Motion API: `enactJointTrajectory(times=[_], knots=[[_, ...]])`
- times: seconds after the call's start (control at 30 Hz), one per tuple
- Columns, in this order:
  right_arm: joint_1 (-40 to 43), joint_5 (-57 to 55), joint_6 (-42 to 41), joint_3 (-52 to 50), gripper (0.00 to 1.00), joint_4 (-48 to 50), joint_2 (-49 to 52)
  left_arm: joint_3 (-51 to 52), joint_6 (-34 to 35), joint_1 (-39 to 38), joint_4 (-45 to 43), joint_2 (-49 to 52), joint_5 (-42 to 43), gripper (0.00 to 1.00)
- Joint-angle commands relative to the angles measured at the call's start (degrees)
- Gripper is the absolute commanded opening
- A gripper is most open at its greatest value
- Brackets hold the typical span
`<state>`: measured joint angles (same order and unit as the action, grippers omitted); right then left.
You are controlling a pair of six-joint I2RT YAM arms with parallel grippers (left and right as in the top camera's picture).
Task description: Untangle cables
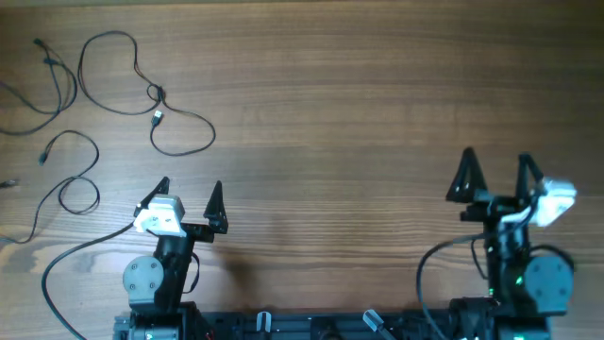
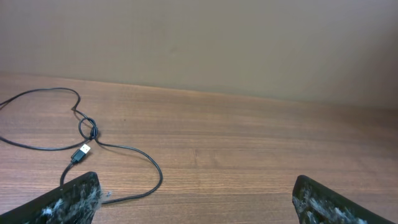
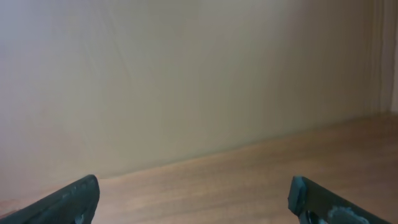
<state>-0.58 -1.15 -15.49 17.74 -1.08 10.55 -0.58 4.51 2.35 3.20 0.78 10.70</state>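
The cables (image 1: pixel 156 93) lie far left on the table (image 1: pixel 359 113), ahead of your left fingers (image 1: pixel 215 203).
They're thin, black, in loose loops, one knotted near a silver plug (image 1: pixel 158 117), well apart from your right fingers (image 1: pixel 465 179). Both pairs stand spread wide, gripping and touching nothing.

The overhead camera looks straight down on the whole counter (image 1: pixel 359 113), whereas each wrist camera sits low and close to it, facing forward toward the wall (image 3: pixel 186 74); overhead and left wrist views share the knotted cable (image 1: pixel 155 93).
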Motion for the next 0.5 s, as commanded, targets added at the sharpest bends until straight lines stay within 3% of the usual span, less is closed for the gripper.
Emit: enactJointTrajectory(times=[0.0, 0.17, 0.47], knots=[[1.6, 2.5, 1.3, -9.5, 1.0, 4.6, -7.2, 0.3, -1.3, -0.3, 0.3, -0.5, -0.3, 1.0], [4.2, 1.6, -4.7, -17.5, 1.0, 3.4, -10.3, 0.3, -1.3, -0.3, 0.3, -0.5, -0.3, 1.0], [5.3, 2.6, 0.9, -17.5, 1.0, 1.4, -10.4, 0.3, -1.3, -0.3, 0.3, -0.5, -0.3, 0.99]])
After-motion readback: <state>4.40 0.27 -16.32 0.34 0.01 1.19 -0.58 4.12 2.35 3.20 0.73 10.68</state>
